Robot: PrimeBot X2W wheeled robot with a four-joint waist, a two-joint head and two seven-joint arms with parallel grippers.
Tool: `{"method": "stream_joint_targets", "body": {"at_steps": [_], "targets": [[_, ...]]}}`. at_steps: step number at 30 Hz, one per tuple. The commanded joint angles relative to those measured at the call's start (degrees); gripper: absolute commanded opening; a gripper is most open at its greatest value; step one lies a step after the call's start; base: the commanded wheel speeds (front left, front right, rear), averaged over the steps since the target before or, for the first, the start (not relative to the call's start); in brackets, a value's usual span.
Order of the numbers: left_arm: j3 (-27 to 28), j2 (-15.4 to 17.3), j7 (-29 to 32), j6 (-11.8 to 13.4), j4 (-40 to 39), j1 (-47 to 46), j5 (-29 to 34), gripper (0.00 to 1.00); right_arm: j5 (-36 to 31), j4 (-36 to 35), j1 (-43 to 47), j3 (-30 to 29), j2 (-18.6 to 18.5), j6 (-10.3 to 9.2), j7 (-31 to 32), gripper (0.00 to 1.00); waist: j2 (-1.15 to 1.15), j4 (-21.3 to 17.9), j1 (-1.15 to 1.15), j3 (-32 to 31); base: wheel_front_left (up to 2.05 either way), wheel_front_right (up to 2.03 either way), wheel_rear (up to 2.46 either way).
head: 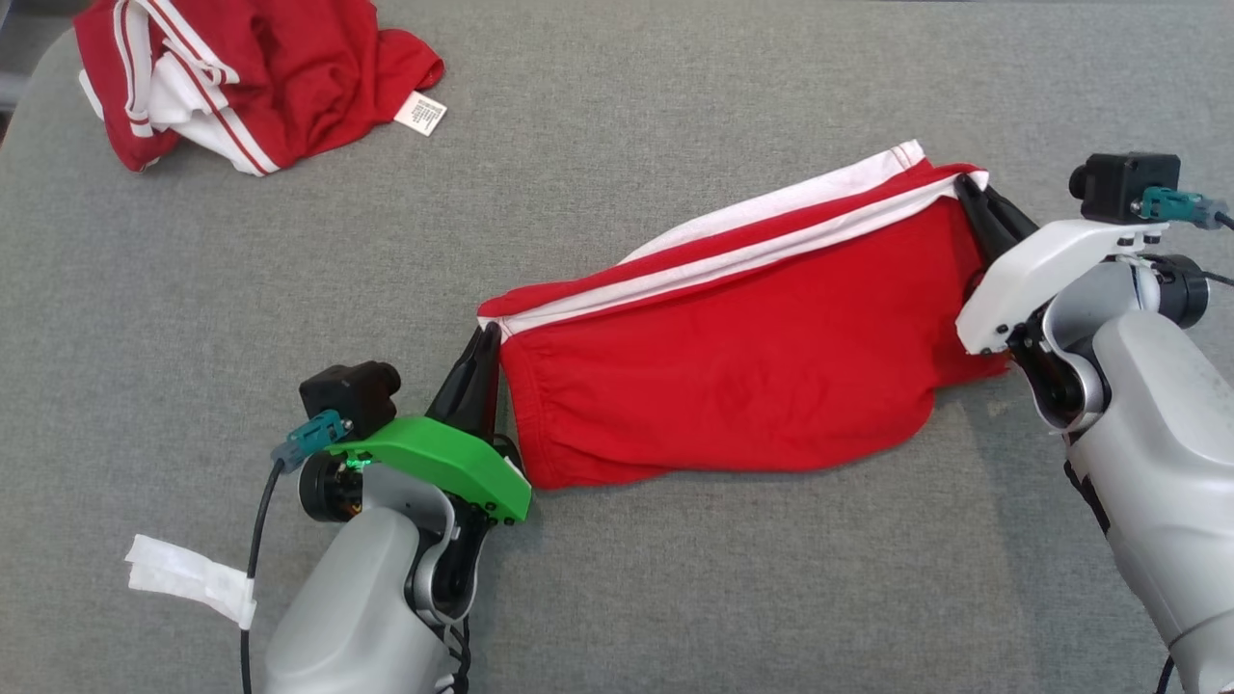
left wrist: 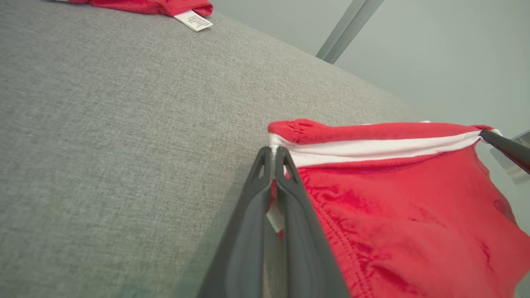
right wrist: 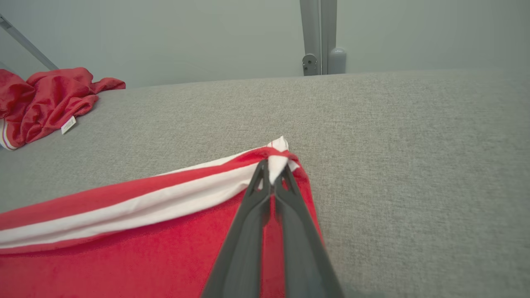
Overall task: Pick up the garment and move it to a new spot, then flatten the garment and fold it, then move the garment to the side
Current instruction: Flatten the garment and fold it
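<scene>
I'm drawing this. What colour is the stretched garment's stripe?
White stripe on the red garment, clearest in the head view.

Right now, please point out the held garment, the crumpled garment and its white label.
held garment (head: 733, 376): head view, its red middle panel.
crumpled garment (head: 289, 77): head view, its red cloth.
white label (head: 421, 113): head view, the tag's middle.

My grey fabric table (head: 675, 598) carries the red, white-striped garment (head: 733, 376), and well apart from it, beyond its left end, a crumpled red heap (head: 289, 77).
</scene>
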Motion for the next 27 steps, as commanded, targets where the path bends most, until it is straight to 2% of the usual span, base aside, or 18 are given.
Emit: {"method": "stream_joint_targets", "body": {"at_steps": [1, 10, 11, 12, 13, 14, 15, 20, 27], "targets": [[-0.28, 0.09, -0.59, -0.16, 1.07, -1.37, -0.97, 0.0, 0.79, 1.99, -1.96, 1.0, -0.35, -0.05, -0.21, 0.0, 0.0, 1.07, 0.0, 1.26, 0.0, 0.0, 0.0], [-4.13, 0.01, -2.98, 0.27, 5.13, -6.63, -1.48, 0.0, 2.92, 12.84, -10.7, 7.93, -0.44, -0.05, -1.62, 0.0, 0.0, 2.15, 0.0, 3.19, 0.0, 0.0, 0.0], [-4.63, 0.01, -3.36, 0.37, 5.26, -6.99, -1.2, 0.0, 3.17, 13.78, -11.42, 8.49, -0.36, -0.05, -1.95, 0.15, 0.0, 2.2, 0.0, 3.35, 0.0, 0.0, 0.0], [-5.12, 0.01, -3.69, 0.57, 5.26, -7.37, -0.71, 0.0, 3.53, 14.75, -12.16, 9.12, -0.17, -0.05, -2.29, 0.4, 0.0, 2.24, 0.0, 3.47, 0.0, 0.0, 0.0], [-5.63, 0.01, -3.97, 0.67, 5.26, -7.62, -0.15, 0.19, 3.77, 15.65, -12.9, 9.59, 0.0, -0.05, -2.88, 0.76, 0.0, 2.27, 0.0, 3.59, 0.0, 0.0, 0.0], [-6.02, 0.01, -4.19, 0.85, 5.2, -7.76, 0.45, 0.41, 4.09, 16.48, -13.65, 9.92, 0.05, -0.05, -3.65, 1.0, 0.0, 2.32, 0.0, 3.69, 0.0, 0.0, 0.0], [-6.24, 0.01, -4.48, 1.14, 5.03, -7.84, 0.9, 0.98, 4.31, 17.23, -14.29, 10.28, 0.23, -0.05, -4.48, 1.0, 0.0, 2.39, 0.0, 3.76, 0.0, 0.0, 0.0], [-5.72, 0.1, -4.99, 1.67, 3.34, -6.33, 3.28, 1.0, 5.77, 20.02, -16.02, 12.46, 0.59, -0.06, -7.18, 1.0, 0.0, 2.61, 0.0, 3.48, 0.0, 0.0, 0.0], [0.32, 0.91, -4.9, 2.24, -7.68, -0.05, 8.66, 1.0, 8.46, 21.29, -16.32, 15.56, -1.42, -0.05, -9.68, 1.0, 0.0, 2.32, 0.0, 2.09, 0.0, 0.0, 0.0]]}}
